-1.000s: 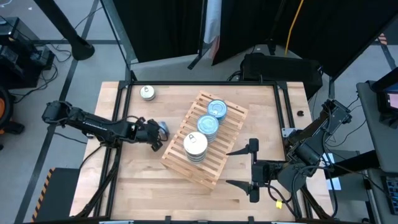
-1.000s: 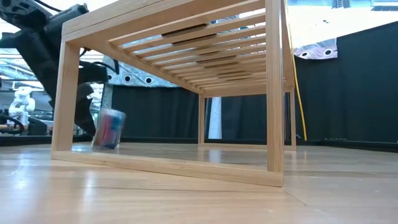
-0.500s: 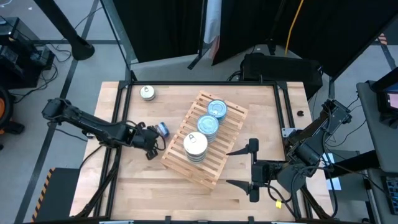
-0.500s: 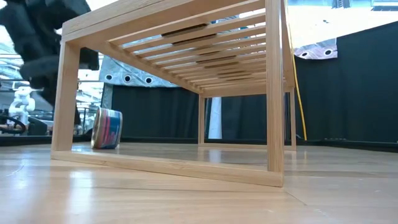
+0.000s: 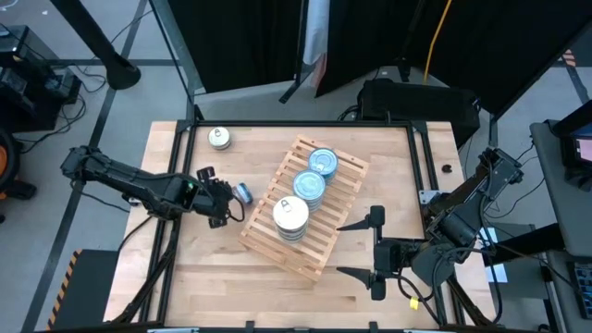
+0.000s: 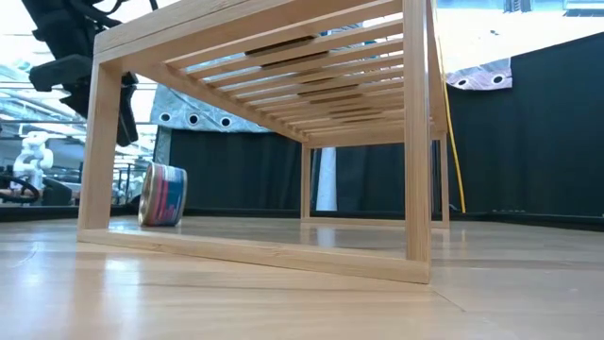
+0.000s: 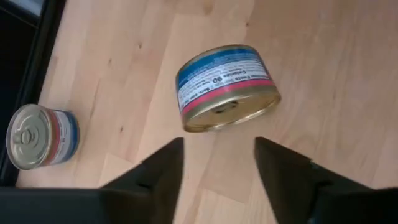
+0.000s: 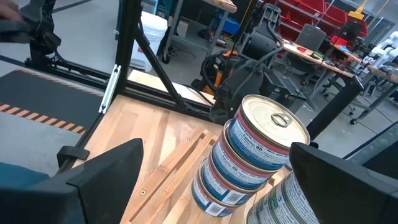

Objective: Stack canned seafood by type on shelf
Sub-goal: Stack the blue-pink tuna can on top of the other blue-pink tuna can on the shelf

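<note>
Two tins are not yet on the shelf [image 5: 303, 206], and one of them has just slipped your grasp. A second ago the left gripper [image 5: 220, 201] had the blue-labelled tin [image 5: 242, 192] between its fingers, close to the shelf's left edge; half a second ago the tin was already lying loose on the tabletop [image 5: 203, 277], and now it rests tipped on its side with the gripper drawn back just to its left. By my reading that is a dropped or mis-released pick rather than a placement, so this tin must be taken up again before it can join a stack.

In the left wrist view the left gripper's fingers [image 7: 163, 169] are spread apart and empty, and the fallen tin [image 7: 225, 88] lies just ahead of them, not touching either one, its rim turned toward the camera. The low view shows the same tin [image 6: 164, 195] standing on its edge on the table beside the shelf's left leg. It may roll if you nudge it, so close on it squarely.

The other loose tin [image 5: 219, 138], with a silver pull-tab top, stands upright near the far left corner of the table, well apart from the gripper.

On the shelf you have three stacks in a row: two with blue tops [image 5: 315, 173] toward the far end and one with a white top [image 5: 290, 217] at the near end.

The right gripper [image 5: 374, 253] waits at the near right of the table, fingers wide apart and holding nothing.
</note>
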Tool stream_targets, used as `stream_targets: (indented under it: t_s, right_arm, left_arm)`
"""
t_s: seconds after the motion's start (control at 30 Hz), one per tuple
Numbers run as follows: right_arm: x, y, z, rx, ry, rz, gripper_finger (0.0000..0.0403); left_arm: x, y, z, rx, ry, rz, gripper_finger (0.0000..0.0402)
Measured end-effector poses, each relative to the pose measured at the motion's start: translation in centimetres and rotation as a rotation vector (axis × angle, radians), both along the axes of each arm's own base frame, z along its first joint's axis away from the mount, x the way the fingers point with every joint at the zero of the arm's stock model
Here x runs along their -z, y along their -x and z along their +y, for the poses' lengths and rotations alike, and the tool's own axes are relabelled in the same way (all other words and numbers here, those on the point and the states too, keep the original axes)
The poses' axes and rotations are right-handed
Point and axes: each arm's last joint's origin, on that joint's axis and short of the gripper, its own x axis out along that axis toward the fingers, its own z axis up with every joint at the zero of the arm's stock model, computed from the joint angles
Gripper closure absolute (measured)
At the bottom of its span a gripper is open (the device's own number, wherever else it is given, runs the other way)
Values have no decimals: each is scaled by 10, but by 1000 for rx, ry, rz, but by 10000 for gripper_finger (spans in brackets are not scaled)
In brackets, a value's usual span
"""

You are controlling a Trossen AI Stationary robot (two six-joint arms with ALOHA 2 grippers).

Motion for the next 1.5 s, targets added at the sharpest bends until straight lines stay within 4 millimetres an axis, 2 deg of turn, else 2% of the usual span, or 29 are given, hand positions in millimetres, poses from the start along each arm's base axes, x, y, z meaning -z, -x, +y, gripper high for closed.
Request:
stream_targets:
  t_s: [0.17,0.3,0.43,0.67,0.93,1.2,1.33,1.5]
  right_arm:
    - [2,0,0,0,13,14,7]
    - [3,1,-1,0,22,23,7]
    - [4,1,-1,0,33,34,7]
    - [7,3,-2,2,57,67,7]
    - [11,4,-4,13,56,99,7]
    - [12,4,-4,13,59,102,7]
    - [12,4,-4,14,61,104,7]
    - [12,5,-4,18,53,109,7]
  left_arm:
    - [-4,-3,1,-11,1,-13,134]
    - [-17,-8,5,8,-49,-47,112]
    - [-30,-16,10,119,-84,-60,109]
    - [-29,-20,26,282,-110,46,108]
    - [-28,-19,27,594,-249,198,109]
    - [-22,-26,26,632,-256,178,109]
    - [-14,-27,28,680,-201,169,109]
    - [-13,-26,32,699,-141,157,95]
